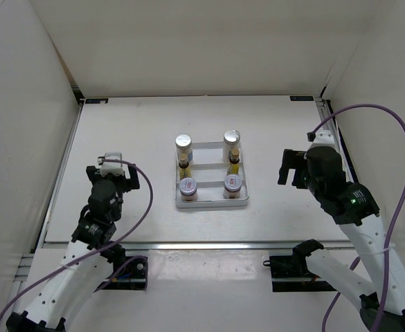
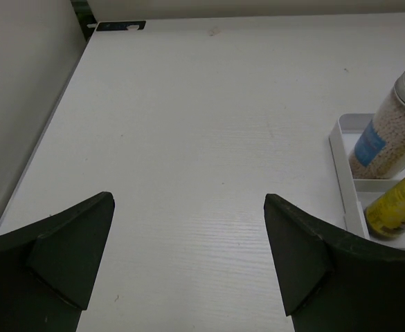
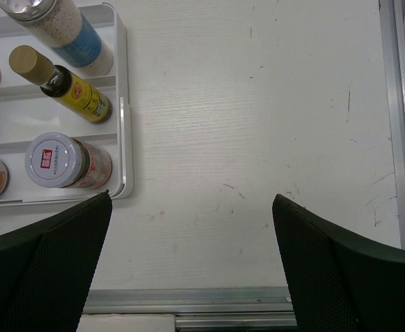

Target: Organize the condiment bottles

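all six condiment bottles are sitting upright in the white tray [image 1: 210,205] mid-desk [image 1: 133,138], two per section: left white bottle [image 1: 183,142] and right white bottle [image 1: 231,137] are occupying the far section, left yellow bottle [image 1: 183,164] and right yellow bottle [image 1: 233,163] the middle one, left jar [image 1: 188,187] and right jar [image 1: 232,184] the near one. left end effector [image 2: 188,200] is hovering over bare desk well left of the tray, fingers standing wide apart and gripping nothing. right end effector [image 3: 192,199] is hovering over bare desk to the right of the tray, fingers also spread wide and gripping nothing. neither arm is touching the tray or any bottle
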{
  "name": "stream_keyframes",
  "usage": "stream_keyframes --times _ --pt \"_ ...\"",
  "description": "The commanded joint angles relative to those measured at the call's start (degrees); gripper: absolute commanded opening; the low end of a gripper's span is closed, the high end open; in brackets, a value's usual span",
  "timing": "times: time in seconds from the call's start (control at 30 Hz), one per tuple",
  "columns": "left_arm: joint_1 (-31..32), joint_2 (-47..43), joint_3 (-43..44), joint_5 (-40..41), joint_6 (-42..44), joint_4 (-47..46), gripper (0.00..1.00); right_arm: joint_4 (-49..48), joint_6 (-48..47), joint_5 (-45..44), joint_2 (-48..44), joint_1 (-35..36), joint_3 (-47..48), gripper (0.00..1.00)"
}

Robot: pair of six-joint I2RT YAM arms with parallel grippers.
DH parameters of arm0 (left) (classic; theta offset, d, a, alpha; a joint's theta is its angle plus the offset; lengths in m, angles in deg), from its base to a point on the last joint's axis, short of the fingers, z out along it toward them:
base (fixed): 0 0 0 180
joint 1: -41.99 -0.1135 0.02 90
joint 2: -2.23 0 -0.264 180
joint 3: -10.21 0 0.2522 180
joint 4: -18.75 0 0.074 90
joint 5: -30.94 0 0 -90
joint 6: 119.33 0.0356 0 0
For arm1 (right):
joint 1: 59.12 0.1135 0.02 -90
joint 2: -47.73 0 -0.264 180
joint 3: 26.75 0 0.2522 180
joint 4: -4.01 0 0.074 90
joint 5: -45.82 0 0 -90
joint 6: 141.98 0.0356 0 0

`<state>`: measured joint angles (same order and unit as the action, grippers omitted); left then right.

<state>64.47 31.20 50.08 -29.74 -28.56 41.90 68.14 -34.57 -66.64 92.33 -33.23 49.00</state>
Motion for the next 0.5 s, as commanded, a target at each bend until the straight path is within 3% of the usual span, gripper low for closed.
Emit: stream_keyframes --times 0.0,0.47 --pt "0.2 -2.43 -1.84 -2.26 2.03 -3.85 1.0 -2.47 0.17 -1.62 -0.65 -0.23 0.14 1.0" --pt "0.2 -8.92 -4.22 -0.23 0.9 -4.29 1.0 -1.94 0.87 -3.64 -0.65 -0.23 0.14 1.0"
